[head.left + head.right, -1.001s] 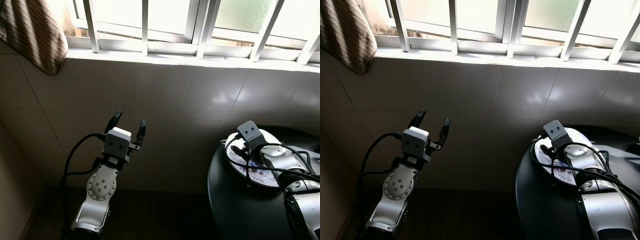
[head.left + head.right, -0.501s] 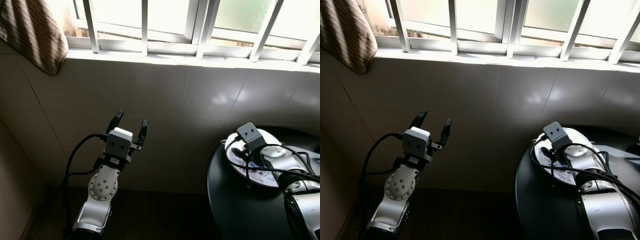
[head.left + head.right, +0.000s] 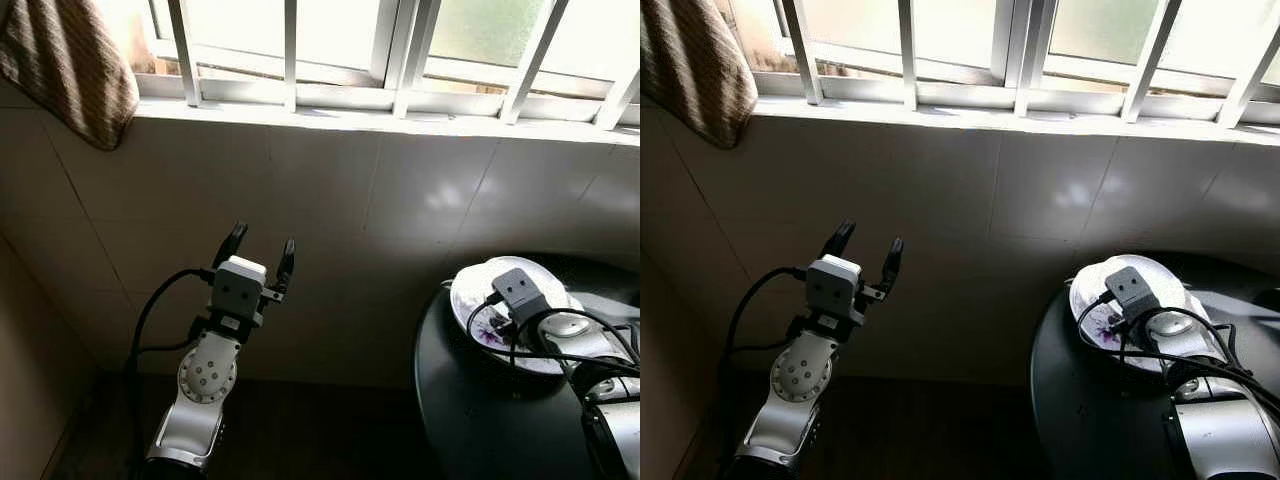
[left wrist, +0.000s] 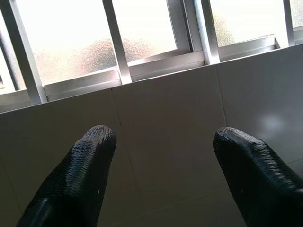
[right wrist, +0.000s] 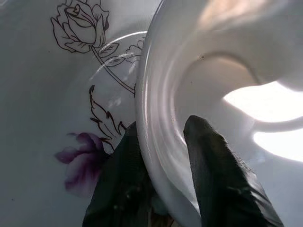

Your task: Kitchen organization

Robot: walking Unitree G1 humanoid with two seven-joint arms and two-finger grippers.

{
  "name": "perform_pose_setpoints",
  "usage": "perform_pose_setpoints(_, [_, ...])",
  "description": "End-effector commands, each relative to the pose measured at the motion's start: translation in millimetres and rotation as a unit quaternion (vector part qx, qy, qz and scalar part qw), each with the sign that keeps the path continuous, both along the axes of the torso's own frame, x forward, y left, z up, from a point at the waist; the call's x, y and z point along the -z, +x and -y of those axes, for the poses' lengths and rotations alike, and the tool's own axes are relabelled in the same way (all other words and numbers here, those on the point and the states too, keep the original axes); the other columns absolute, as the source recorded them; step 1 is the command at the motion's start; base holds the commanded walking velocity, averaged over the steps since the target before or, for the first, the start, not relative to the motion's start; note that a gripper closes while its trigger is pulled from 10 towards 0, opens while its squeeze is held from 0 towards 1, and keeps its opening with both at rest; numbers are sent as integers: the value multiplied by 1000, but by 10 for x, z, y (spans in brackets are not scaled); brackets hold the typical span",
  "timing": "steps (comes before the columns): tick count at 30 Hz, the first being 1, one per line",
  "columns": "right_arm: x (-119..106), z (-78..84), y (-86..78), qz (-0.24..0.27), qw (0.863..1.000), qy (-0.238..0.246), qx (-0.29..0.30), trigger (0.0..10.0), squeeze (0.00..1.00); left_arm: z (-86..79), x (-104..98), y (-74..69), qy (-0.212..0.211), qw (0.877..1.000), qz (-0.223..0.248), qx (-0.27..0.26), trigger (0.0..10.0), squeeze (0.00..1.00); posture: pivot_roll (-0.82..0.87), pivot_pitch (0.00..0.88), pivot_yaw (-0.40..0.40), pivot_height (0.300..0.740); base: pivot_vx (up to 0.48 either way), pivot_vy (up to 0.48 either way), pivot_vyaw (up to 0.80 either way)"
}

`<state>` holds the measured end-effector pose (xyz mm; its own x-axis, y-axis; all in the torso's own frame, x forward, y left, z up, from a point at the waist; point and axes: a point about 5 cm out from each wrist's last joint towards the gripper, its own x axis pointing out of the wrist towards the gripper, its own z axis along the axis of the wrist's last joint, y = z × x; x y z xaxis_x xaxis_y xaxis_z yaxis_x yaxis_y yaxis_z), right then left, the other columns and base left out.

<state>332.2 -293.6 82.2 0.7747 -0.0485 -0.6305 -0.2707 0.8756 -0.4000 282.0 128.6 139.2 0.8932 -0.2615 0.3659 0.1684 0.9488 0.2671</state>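
The right end effector (image 5: 158,156) had its open fingers astride the rim of a white bowl (image 5: 222,90) sitting on the flowered plate (image 3: 480,290) on the dark round counter (image 3: 470,400). A thin-rim grip looked risky: the bowl might've slipped or dragged the plate. The left end effector (image 3: 259,255) hung open, holding nothing.

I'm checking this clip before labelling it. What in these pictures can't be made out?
- Right hand: its fingers straddle a white bowl rim; in the eye views its own wrist camera block hides them.
- Bowl: the wrist view crops it, so its full shape is unclear.
- Flowered plate: partly covered by the right arm and cables.
- Dark round table: cut off by the eye view's lower and right edges.
- Striped cloth: cropped at the top-left corner.
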Motion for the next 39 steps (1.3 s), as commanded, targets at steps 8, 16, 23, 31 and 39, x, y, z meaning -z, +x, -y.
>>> perform_pose_setpoints(8, [-76,-45,63,38,997,-55,-41,0,0,36,61,8,8,1000,-19,10,10000,0,-3,0,-40,740,0,0,0])
perform_pose_setpoints(16, [-165,-262,167,107,984,-105,-102,0,0,58,74,21,7,1000,-23,14,10000,0,-25,0,-26,740,0,0,0])
perform_pose_setpoints(23, [-213,-457,173,183,962,-143,-142,0,0,85,81,33,6,999,-25,21,10000,0,-39,0,-20,740,0,0,0])
perform_pose_setpoints(31, [-397,-938,56,352,916,-85,-175,0,0,128,116,37,7,999,-35,33,10000,0,-57,0,-12,740,0,0,0])
perform_pose_setpoints(39, [-540,-1295,-102,430,873,-39,-226,0,0,123,114,48,7,999,-36,35,10000,0,-64,0,-1,740,0,0,400])
